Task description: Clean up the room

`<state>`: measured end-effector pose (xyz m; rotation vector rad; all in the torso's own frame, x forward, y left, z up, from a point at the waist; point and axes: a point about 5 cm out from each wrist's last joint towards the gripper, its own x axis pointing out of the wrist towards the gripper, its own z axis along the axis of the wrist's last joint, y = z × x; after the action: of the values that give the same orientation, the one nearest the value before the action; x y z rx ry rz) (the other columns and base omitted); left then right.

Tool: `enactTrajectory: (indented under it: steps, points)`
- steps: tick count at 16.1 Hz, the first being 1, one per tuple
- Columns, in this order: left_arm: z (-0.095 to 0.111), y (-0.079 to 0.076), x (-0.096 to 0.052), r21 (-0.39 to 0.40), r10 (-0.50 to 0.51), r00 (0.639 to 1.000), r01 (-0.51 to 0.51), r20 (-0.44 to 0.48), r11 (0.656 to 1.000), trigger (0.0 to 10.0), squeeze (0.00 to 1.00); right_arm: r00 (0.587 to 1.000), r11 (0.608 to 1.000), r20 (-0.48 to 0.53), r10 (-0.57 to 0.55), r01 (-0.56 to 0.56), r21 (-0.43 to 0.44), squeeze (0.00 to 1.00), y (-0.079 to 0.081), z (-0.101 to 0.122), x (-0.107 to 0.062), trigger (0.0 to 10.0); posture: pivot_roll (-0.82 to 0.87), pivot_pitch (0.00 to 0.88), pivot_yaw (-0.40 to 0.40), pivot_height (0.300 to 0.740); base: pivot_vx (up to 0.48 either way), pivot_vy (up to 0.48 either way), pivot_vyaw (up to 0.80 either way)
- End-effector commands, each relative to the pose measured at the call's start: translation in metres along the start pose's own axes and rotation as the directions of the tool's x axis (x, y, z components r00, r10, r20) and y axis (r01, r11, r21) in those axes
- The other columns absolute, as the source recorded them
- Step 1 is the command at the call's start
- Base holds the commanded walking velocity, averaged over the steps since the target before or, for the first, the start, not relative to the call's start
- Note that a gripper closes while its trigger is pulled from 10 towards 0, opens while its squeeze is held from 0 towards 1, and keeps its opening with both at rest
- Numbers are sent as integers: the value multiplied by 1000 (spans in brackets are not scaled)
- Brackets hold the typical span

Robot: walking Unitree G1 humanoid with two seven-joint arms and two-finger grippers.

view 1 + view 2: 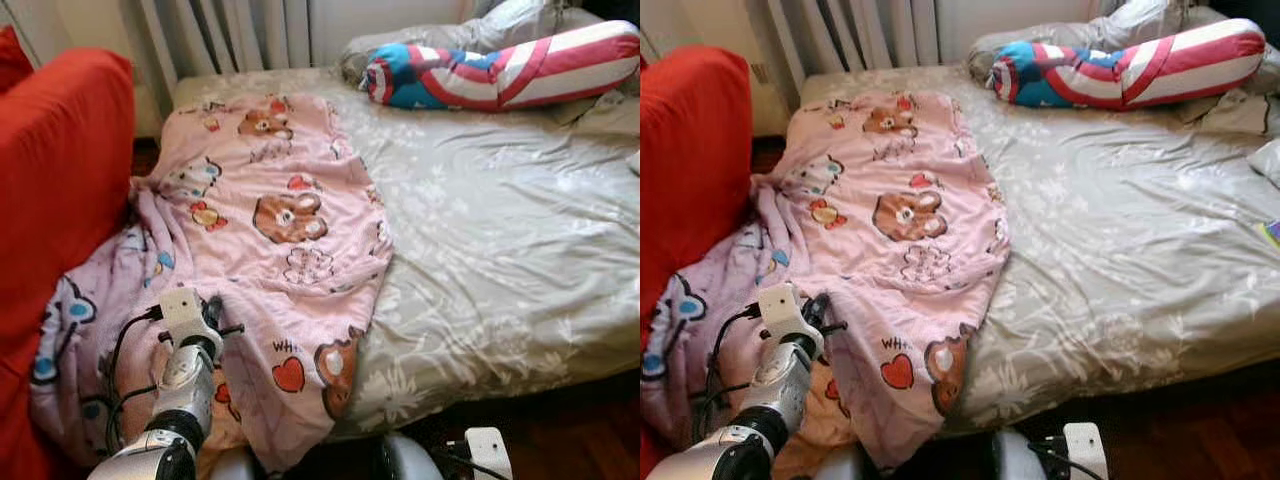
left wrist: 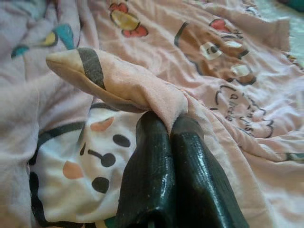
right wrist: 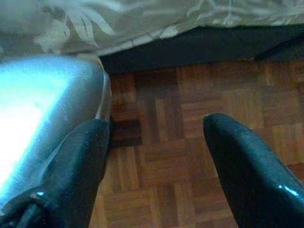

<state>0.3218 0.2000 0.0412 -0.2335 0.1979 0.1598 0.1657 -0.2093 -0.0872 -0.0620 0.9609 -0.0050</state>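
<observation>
l gripper (image 2: 170,124) pinching blanket (image 1: 290,200) edge

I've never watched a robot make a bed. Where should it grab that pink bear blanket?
By an edge fold, as now: the left claw is pinched on a raised fold of the pink blanket where it spills off the bed's left side. The bunched cloth stands up there; elsewhere it lies flat.

Bed (image 1: 520,270) under grey floral sheet, pink cartoon blanket (image 1: 280,230) across its left side, striped bolster (image 1: 500,65) at head.
</observation>
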Motion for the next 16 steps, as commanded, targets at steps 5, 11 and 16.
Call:
enactTrajectory:
  steps: [5,11,16]
  points:
    - [6,0,0,22,-17,999,16,45,1000,10000,0,1000,1000,4,27,-27,-11,0,10,6,3,10000,-44,0,-12,740,0,0,0]
    - [10,-3,-1,10,-41,995,40,86,999,10000,0,1000,1000,-2,26,-26,0,0,12,5,3,10000,-35,0,-13,740,0,0,0]
    - [12,-6,-2,66,-89,991,82,99,994,10000,0,1000,1000,-5,30,-30,-4,0,12,6,3,10000,-32,0,-12,740,0,0,0]
